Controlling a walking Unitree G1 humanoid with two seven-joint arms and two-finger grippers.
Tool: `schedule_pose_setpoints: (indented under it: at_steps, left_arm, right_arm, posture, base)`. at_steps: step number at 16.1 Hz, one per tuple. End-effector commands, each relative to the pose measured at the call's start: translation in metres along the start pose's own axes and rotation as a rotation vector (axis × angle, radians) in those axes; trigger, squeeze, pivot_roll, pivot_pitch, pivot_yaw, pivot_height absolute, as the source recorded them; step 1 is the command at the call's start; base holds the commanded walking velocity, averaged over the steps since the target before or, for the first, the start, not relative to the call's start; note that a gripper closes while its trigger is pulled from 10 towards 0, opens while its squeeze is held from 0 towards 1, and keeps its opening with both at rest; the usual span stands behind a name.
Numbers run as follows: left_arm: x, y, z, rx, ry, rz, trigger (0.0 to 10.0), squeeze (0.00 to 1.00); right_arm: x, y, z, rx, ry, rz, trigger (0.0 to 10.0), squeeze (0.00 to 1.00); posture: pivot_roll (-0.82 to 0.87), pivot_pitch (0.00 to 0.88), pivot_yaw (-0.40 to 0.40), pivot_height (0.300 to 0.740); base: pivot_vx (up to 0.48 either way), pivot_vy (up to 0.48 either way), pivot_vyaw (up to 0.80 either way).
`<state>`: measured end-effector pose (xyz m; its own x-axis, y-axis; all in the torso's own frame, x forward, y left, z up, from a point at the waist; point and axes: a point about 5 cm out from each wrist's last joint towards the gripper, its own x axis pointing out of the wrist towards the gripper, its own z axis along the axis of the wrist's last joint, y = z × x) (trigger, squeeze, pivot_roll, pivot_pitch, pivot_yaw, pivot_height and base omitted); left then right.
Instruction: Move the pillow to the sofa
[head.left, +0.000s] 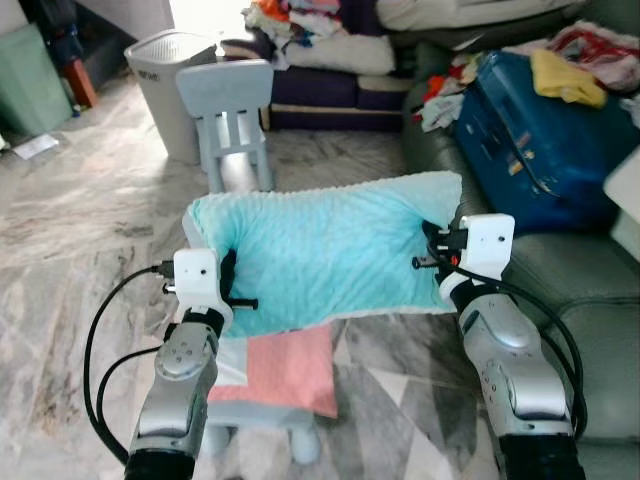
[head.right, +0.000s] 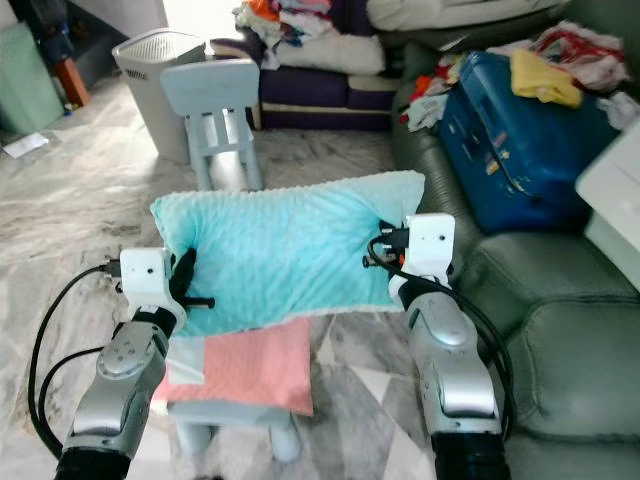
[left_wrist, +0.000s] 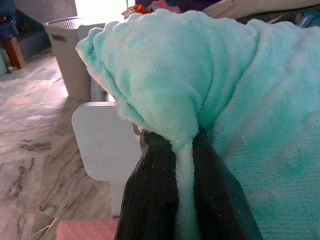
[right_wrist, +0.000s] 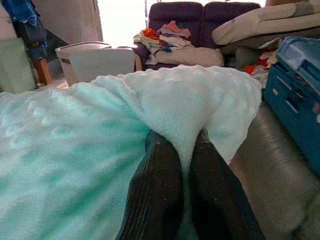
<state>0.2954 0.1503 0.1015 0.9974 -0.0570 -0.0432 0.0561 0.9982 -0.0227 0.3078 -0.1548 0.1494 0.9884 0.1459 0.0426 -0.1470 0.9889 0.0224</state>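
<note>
Pillow hung in the air between our two arms, above a small stool with a pink cushion, its long axis running across us, left to right. Left gripper was pinching a fold of the turquoise fabric at the pillow's left end; right gripper was pinching a fold at the right end, fingers pressed tight w/ cloth between them. Sofa lay to our right, just beside the right arm, so the pillow's right end was the nearer one & the left arm had the longer way to go. A blue suitcase and clothes took up the sofa's far part; nearer seat looked free. We judged next move as a swing or turn to the right, keeping both pinches.
</note>
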Motion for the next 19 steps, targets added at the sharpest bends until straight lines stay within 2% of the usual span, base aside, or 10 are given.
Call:
schedule_pose_setpoints:
  at_steps: [1,19]
  left_arm:
    - [0.0013,-0.0017,0.0021,0.008,-0.004,-0.011,10.0,0.00]
    - [0.0068,-0.0042,0.0044,0.003,-0.013,-0.017,10.0,0.00]
  right_arm:
    - [0.0005,0.0012,0.0096,0.001,-0.038,0.006,10.0,0.00]
    - [0.0058,0.0006,0.0125,-0.001,-0.049,0.008,10.0,0.00]
  posture:
    - [-0.15,0.000,0.000,0.740]
    - [-0.15,0.000,0.001,0.740]
  base:
    - [-0.334,0.000,0.00]
    - [-0.296,0.000,0.00]
